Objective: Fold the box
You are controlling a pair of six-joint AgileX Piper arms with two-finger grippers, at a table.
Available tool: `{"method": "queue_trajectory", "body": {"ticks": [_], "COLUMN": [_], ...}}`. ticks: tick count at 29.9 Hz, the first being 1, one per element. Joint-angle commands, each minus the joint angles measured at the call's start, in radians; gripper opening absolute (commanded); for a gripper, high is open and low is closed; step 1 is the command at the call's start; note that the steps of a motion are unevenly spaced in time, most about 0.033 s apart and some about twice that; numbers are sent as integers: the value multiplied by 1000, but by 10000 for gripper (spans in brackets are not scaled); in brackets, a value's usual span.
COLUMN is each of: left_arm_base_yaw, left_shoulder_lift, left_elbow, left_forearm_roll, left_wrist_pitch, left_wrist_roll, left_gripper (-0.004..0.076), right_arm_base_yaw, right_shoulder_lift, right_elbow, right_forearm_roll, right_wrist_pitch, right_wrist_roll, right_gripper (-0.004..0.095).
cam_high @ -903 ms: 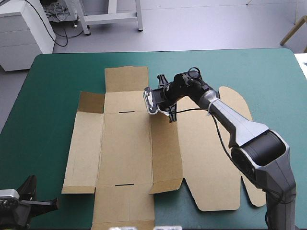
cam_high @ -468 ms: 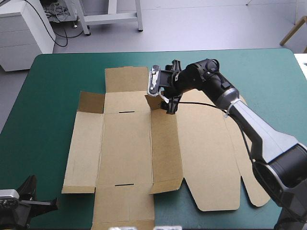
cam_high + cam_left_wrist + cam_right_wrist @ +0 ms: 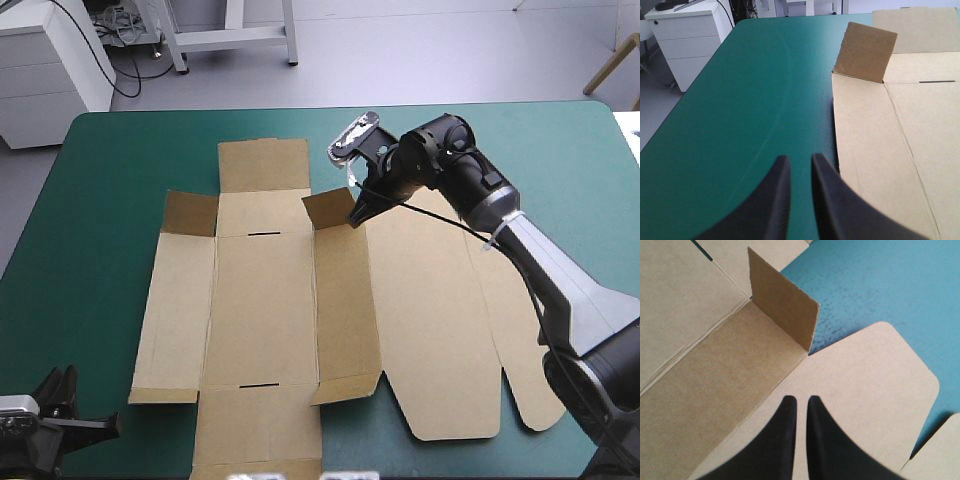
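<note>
We see box [image 3: 260, 300] mostly flat on tabletop [image 3: 120, 180], right gripper [image 3: 353, 218] at its 1 o'clock, left gripper [image 3: 800, 160] at 7; both jaws together.

the box [image 3: 260, 300] lies spread on the table [image 3: 110, 170], about midway between its left and right edges, and reaches the near edge. its centre panel runs from near to far with a side panel on each side, and the lid panel [image 3: 430, 320] lies flat farthest right. two small flaps stand up at the far end: the left flap [image 3: 190, 212] and the right flap [image 3: 328, 208]. the right gripper [image 3: 358, 214] is over the lid panel's far end, with the right flap just ahead of it. the left gripper [image 3: 100, 425] is at the table's near left corner over the cover [image 3: 740, 100], with the box ahead and beside it, apart.
</note>
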Motion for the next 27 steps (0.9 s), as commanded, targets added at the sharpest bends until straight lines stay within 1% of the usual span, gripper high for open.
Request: {"method": "queue_trajectory", "body": {"ticks": [1, 2, 4, 5, 7, 11, 15, 17, 22, 27], "left_arm_base_yaw": [-1, -1, -1, -1, -1, -1, -1, -1, -1, -1], "left_shoulder_lift": [-11, -11, -11, -11, -11, -11, -1, 34, 220, 483], "left_elbow": [-18, -18, -18, -18, -18, -18, -22, -44, -153, -308], "left_forearm_roll": [7, 7, 19, 22, 22, 22, 6, 8, 8, 19], "left_wrist_pitch": [-77, -77, -77, -75, -75, -75, -111, -112, -108, -99], "left_wrist_roll": [-5, -5, -30, -40, -40, -40, -62, -62, -53, 1], "left_gripper": [321, 413, 559, 615, 664, 648, 632, 632, 632, 630], "right_arm_base_yaw": [-10, -15, -35, -47, -75, -133, -189, -200, -201, -201], "right_shoulder_lift": [-73, -87, -123, -151, -219, -381, -541, -631, -836, -989], "right_elbow": [4, 34, 100, 147, 258, 465, 645, 728, 901, 1035], "right_forearm_roll": [-26, -24, -24, -24, -24, -17, -4, 4, 39, 54], "right_wrist_pitch": [-29, -41, -81, -110, -181, -297, -332, -371, -397, -418], "right_wrist_roll": [95, 107, 143, 156, 180, 196, 219, 244, 276, 272], "right_gripper": [2, 2, 0, 0, 0, 0, 0, 0, 0, -1]}}
